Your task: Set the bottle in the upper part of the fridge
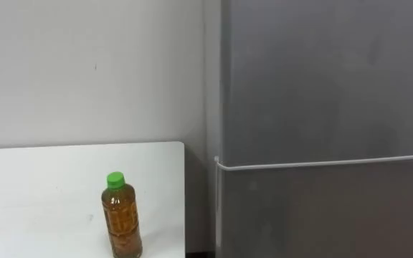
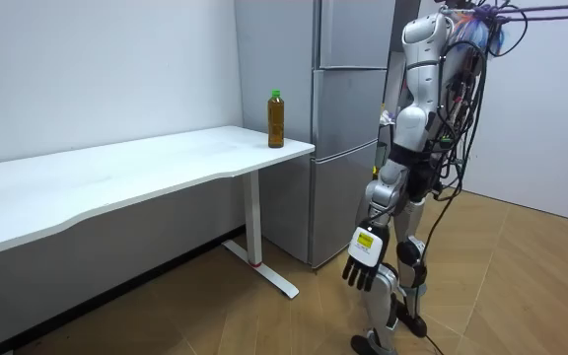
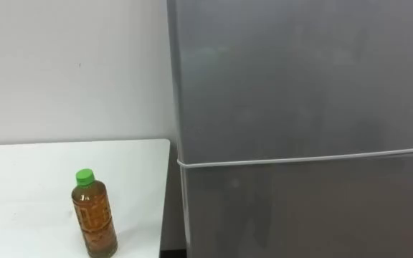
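- Near the closed fridge (image 1: 321,86), the bottle (image 1: 123,215) stands untouched on the table (image 1: 34,186) — pickup not yet begun.
- Left hand (image 2: 363,264) hangs loose, fingers relaxed and empty — next, likely a reach for the bottle.

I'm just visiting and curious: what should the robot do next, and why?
Probably reach its left hand toward the bottle: it stands untouched on the table at the robot's left, the hand hangs low, and the fridge is shut.

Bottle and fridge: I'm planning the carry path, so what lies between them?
Nothing stands there. The left eye view shows bare table beside the bottle, then a narrow gap before the fridge.
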You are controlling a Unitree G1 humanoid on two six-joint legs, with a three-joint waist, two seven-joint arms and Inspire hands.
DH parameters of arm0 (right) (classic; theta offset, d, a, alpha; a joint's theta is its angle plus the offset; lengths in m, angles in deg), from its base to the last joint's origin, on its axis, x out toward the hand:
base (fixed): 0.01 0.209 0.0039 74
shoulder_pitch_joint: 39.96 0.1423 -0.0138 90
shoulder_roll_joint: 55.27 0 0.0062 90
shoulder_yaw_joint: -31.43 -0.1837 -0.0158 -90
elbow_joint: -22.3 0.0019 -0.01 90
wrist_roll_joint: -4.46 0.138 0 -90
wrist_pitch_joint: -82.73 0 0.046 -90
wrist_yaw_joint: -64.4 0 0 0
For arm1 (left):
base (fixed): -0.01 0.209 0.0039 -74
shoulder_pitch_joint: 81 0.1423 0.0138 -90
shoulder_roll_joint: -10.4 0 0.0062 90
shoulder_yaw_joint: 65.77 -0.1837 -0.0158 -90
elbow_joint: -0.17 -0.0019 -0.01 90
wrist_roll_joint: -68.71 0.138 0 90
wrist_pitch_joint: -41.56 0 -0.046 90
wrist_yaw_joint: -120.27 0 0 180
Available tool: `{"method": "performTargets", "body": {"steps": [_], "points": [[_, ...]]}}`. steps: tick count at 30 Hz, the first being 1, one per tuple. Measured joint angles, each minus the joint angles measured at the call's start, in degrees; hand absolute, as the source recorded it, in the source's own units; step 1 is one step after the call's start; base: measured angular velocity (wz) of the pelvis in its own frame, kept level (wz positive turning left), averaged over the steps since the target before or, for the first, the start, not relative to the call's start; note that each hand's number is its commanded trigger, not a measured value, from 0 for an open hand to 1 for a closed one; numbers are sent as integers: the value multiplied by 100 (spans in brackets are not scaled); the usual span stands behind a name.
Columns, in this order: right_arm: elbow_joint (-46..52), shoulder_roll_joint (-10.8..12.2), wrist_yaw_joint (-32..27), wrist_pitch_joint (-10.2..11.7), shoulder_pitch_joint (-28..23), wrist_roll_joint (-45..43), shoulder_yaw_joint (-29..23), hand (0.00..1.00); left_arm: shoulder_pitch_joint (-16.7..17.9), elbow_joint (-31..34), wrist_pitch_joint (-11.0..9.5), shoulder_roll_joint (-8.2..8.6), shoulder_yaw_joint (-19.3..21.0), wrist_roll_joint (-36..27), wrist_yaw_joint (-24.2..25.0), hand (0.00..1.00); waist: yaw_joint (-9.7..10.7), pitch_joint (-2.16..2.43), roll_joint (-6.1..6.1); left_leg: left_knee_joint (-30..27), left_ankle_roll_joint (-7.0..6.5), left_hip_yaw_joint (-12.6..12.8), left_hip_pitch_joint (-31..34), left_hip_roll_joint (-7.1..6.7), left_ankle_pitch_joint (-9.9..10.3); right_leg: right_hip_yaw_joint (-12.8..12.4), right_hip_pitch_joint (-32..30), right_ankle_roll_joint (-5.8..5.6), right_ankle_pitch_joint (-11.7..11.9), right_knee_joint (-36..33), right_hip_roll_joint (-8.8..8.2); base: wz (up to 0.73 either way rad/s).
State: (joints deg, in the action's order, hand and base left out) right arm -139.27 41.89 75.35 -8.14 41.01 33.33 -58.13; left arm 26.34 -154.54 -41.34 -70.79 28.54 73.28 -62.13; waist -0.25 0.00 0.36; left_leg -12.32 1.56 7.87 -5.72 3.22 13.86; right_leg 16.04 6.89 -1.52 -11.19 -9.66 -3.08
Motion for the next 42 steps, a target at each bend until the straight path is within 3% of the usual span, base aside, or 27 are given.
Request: {"method": "performTargets", "body": {"steps": [26,32,35,37,42], "points": [[-155,-4,80,16,10,229,-7,0,-87,-190,-4,0,20,160,-70,0,-2,-11,-18,64,0,107,-98,0,-1,-98,12,-7,-6,2,0,-2],[-219,-8,86,10,61,244,-2,0,-84,-184,-87,-4,172,-820,-213,0,-11,-16,-11,58,0,103,-145,2,-1,-87,23,-4,-16,-1,-1,0],[-198,-6,4,13,60,220,-64,0,-138,4,-132,-3,513,-1407,-335,0,-15,-18,3,52,0,90,-146,2,-1,-76,29,-3,-23,-1,-1,1],[-190,-7,-18,14,42,214,-167,0,-143,252,-279,-5,935,-1970,-530,0,-29,-24,19,58,0,75,-154,1,-1,-43,43,-2,-28,-8,-4,5],[-145,-18,-21,81,15,176,-238,0,-72,1017,-604,-23,1103,-3141,-933,0,-30,-31,72,74,0,69,-122,-6,0,-16,41,-5,-33,-17,-13,1]]}}
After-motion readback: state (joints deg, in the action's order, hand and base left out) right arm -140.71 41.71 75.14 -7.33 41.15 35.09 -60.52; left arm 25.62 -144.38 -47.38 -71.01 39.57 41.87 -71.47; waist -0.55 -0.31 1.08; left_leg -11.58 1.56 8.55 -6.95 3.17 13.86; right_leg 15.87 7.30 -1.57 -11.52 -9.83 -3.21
